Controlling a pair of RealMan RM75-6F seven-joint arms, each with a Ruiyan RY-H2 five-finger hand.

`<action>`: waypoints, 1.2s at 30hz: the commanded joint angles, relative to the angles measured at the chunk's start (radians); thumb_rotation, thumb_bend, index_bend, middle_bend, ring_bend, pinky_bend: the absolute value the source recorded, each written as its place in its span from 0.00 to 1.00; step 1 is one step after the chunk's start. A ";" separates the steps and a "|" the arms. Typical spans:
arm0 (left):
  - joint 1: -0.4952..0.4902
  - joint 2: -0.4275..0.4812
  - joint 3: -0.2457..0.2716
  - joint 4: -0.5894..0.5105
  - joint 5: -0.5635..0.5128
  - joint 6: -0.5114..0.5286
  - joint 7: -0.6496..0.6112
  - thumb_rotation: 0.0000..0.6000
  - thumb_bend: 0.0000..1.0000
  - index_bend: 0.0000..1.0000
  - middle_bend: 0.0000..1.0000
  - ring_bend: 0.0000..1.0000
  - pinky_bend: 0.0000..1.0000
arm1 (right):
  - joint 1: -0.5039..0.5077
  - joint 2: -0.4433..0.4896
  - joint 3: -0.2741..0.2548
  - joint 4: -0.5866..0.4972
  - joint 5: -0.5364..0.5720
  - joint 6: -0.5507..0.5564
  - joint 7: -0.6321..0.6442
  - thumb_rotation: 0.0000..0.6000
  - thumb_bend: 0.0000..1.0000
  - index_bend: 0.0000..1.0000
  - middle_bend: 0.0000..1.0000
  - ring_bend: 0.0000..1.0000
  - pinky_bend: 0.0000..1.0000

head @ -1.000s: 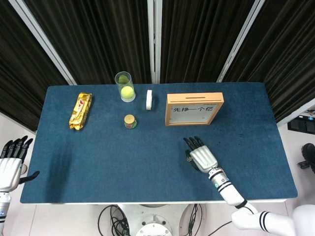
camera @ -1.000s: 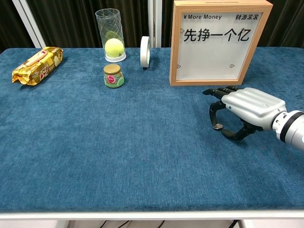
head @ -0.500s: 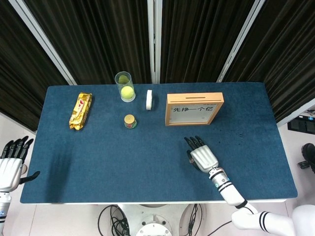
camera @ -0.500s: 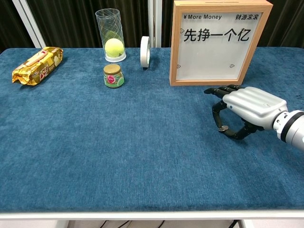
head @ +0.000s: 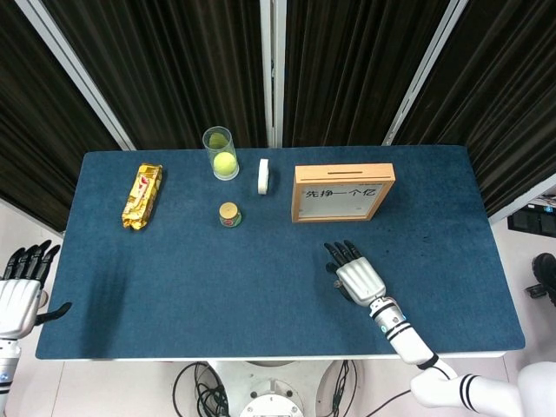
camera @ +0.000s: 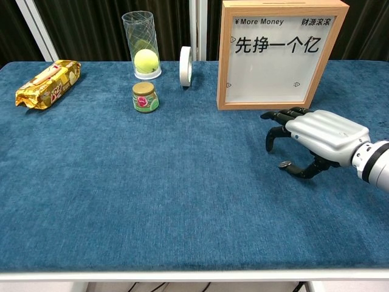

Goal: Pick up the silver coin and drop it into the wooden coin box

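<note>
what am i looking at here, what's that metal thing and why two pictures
It is a two-armed robot at a blue table, filmed by its own cameras: one view looks down from its head, the other forward from its chest. The metal thing is its right hand, poised over a silver coin that appears to lie on the cloth, not yet lifted. The left hand waits off the table, holding nothing. Behind stands the wooden coin box. Also there: a snack packet, a small jar, a tennis ball in a clear cup, and a tape roll.
</note>
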 commanded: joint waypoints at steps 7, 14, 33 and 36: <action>-0.002 0.002 0.001 -0.004 0.000 -0.003 0.004 1.00 0.12 0.04 0.00 0.00 0.00 | 0.002 -0.004 -0.001 0.010 -0.009 0.004 0.008 1.00 0.33 0.48 0.00 0.00 0.00; -0.003 0.002 0.002 -0.005 0.000 -0.008 0.006 1.00 0.12 0.04 0.00 0.00 0.00 | 0.000 -0.005 -0.002 0.013 -0.010 0.008 0.007 1.00 0.34 0.54 0.00 0.00 0.00; 0.002 0.004 0.004 -0.001 -0.002 -0.004 -0.004 1.00 0.12 0.04 0.00 0.00 0.00 | -0.004 0.012 0.016 -0.009 -0.023 0.048 0.025 1.00 0.34 0.68 0.00 0.00 0.00; 0.005 0.005 0.004 -0.001 0.001 0.002 -0.009 1.00 0.12 0.04 0.00 0.00 0.00 | -0.010 0.047 0.025 -0.052 -0.055 0.096 0.040 1.00 0.34 0.70 0.01 0.00 0.00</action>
